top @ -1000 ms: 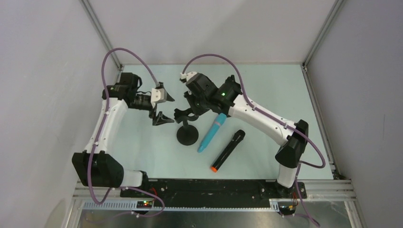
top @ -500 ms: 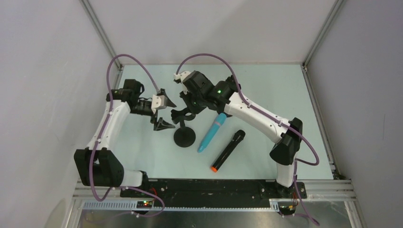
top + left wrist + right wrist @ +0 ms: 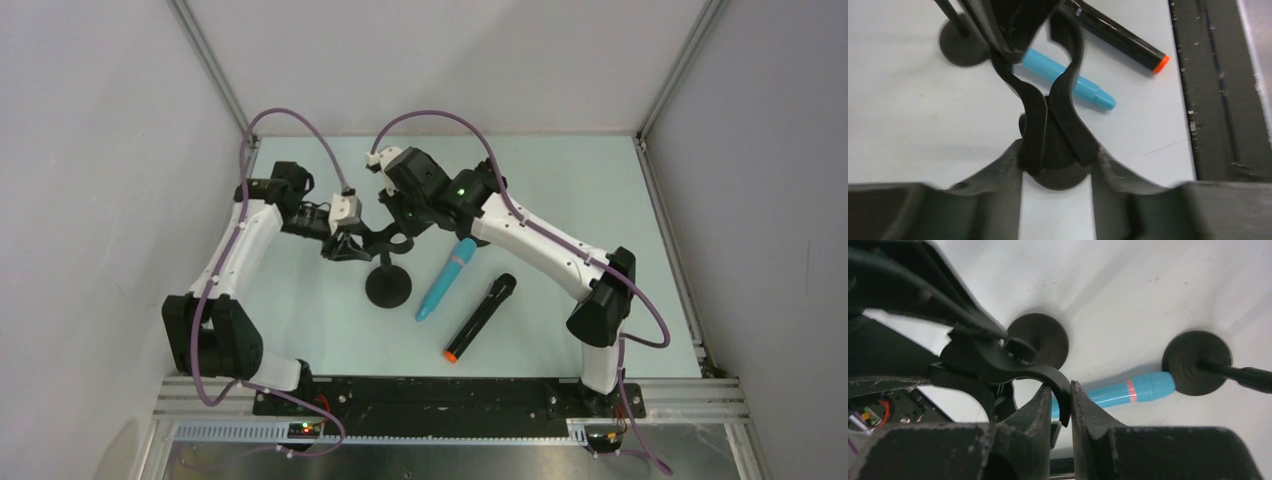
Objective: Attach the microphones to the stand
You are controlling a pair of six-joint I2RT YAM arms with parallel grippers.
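Stand [image 3: 389,287] upright at table centre. Left gripper [image 3: 349,244] is clamped on its clip [image 3: 1048,107] from the left. Right gripper [image 3: 403,233] apparently pinches one clip prong. Turquoise microphone [image 3: 446,279] and black microphone [image 3: 480,317] lie flat, right of the base.

The stand [image 3: 388,287] is standing near the middle of the counter [image 3: 560,180], with its clip bracket [image 3: 383,240] sitting on top of it. The left claw [image 3: 352,245] is reaching in from the left and clamping the bracket's left end. The right claw [image 3: 403,225] is pinching the bracket's right end from the far side. The left microphone [image 3: 444,281] is lying just right of the stand's base, slanting from far right to near left. The right microphone [image 3: 481,316] is lying parallel, further right and nearer, apart from it.
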